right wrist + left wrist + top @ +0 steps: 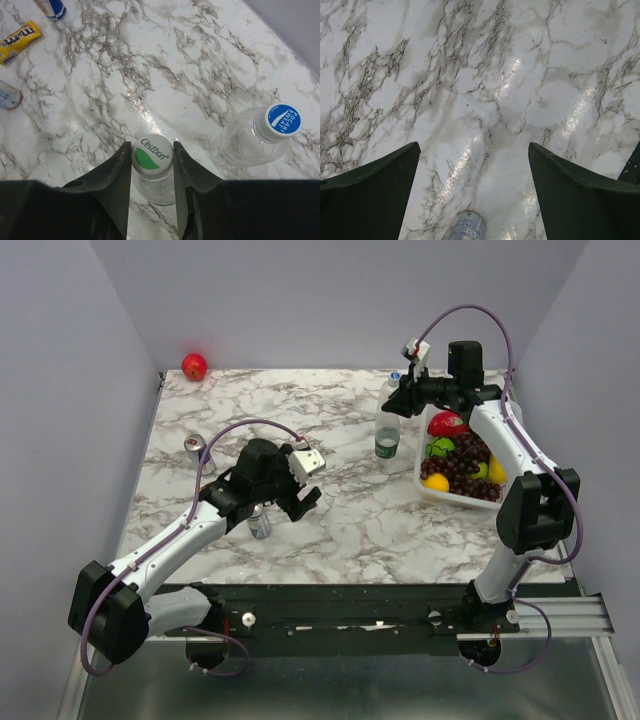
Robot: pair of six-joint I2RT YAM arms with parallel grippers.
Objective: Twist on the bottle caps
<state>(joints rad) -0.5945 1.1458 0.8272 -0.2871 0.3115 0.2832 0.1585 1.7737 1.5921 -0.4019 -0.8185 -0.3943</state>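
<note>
- Green cap [151, 159]: sits on the neck of the banded bottle [387, 435], which stands upright at the far right of the table [350, 520].
- Right gripper [152, 147]: its fingers are clamped on the green cap from both sides.
- Blue cap [283, 120]: sits on the plain bottle [240, 145], which is upright just beside the banded bottle and apart from the gripper.
- Basket [432, 490]: holds fruit and lies just right of the bottles.
- Left gripper [298, 505]: its jaws are spread wide and hold nothing, over bare marble at the near left.
- Near can [259, 523]: stands beneath the left arm.
- Far can [196, 447]: stands at the left edge.
- Apple [194, 366]: lies in the far left corner.
</note>
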